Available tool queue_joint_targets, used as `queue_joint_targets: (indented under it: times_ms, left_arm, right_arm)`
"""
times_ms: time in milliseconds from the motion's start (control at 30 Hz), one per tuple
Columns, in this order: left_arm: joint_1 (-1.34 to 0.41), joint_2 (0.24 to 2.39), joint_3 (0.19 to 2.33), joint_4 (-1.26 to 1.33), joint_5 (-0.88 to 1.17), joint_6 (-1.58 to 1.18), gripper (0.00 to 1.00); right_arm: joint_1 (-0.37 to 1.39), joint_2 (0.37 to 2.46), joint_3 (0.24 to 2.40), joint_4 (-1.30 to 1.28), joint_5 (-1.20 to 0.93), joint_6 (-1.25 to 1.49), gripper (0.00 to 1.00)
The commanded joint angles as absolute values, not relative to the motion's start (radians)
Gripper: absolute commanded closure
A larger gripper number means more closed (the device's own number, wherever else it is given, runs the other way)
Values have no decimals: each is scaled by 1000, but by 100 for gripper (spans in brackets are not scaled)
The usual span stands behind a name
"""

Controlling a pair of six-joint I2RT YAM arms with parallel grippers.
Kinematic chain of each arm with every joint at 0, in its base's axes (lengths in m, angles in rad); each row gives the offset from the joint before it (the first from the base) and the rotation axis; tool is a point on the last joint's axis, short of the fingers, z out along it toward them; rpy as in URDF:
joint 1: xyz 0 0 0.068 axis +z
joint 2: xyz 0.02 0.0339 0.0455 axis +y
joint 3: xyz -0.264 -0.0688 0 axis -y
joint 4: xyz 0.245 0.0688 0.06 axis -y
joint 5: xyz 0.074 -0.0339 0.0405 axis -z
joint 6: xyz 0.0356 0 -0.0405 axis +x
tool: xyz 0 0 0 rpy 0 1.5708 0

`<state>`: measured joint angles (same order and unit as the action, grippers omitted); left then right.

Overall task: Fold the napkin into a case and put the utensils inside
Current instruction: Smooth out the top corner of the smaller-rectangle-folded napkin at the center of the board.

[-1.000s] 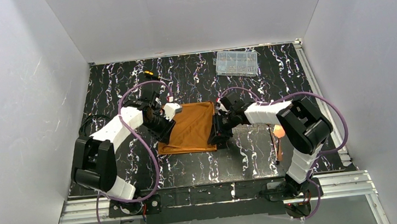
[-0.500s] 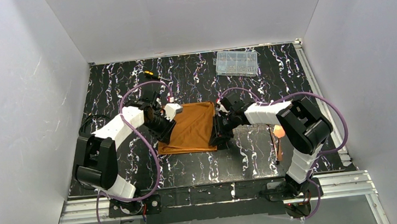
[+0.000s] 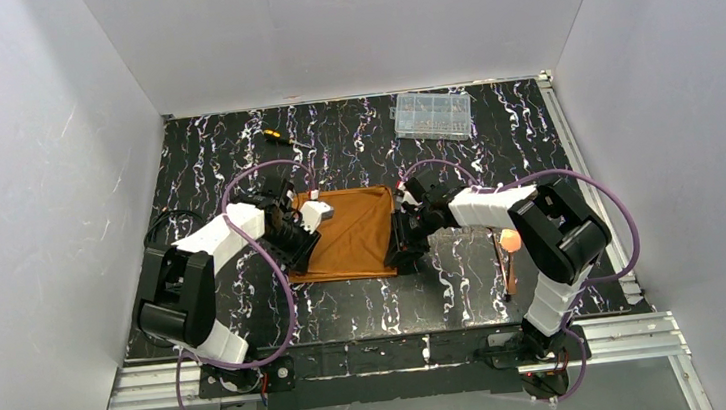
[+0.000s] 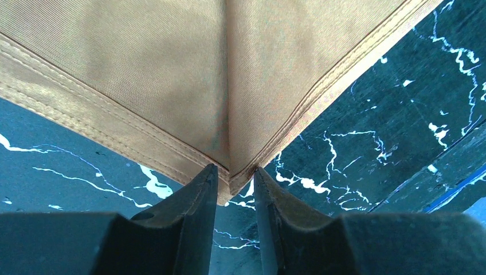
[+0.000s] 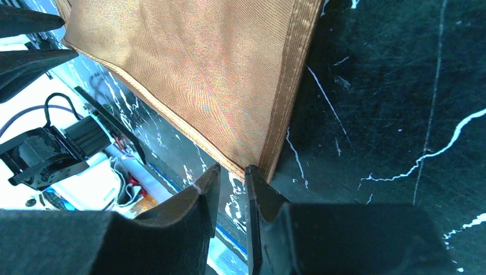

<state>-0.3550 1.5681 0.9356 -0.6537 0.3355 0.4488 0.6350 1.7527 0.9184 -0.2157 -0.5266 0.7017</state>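
The rust-orange napkin (image 3: 347, 235) lies folded into a flat rectangle at the table's middle. My left gripper (image 3: 295, 250) is at its near-left corner. In the left wrist view (image 4: 236, 172) the jaws stand a little open around that corner of the napkin (image 4: 172, 74), and a crease runs up from it. My right gripper (image 3: 402, 253) is at the near-right corner. In the right wrist view (image 5: 232, 170) the jaws stand nearly together on the tip of the napkin's (image 5: 195, 74) layered corner. The copper utensils (image 3: 510, 256) lie on the table in the crook of the right arm.
A clear compartment box (image 3: 432, 115) stands at the back right. A yellow-and-black screwdriver (image 3: 275, 135) lies at the back left. White walls enclose the black marbled table (image 3: 467, 285) on three sides.
My left gripper has shifted a little toward the near-left along the napkin's left edge. The right gripper and the utensils have not moved.
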Motion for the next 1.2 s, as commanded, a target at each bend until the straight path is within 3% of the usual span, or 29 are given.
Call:
queue_joint_targets:
  times_ms: [0, 233, 433, 933, 1167]
  left_arm:
    - [-351, 1547, 902, -640, 316, 474, 72]
    - [-353, 1543, 881, -626, 322, 470, 72]
    - [-351, 1543, 892, -635, 357, 446, 72]
    - [-351, 1536, 843, -640, 343, 461, 74]
    - [-352, 1497, 893, -706, 364, 465, 74]
  right_arm:
    - [630, 1731, 953, -243, -545, 681, 69]
    - [604, 1743, 1011, -281, -606, 663, 67]
    - [552, 1833, 1236, -413, -649, 572, 59]
    - [431, 2330, 1678, -445, -818, 512, 67]
    - [429, 2313, 1696, -487, -823, 492, 63]
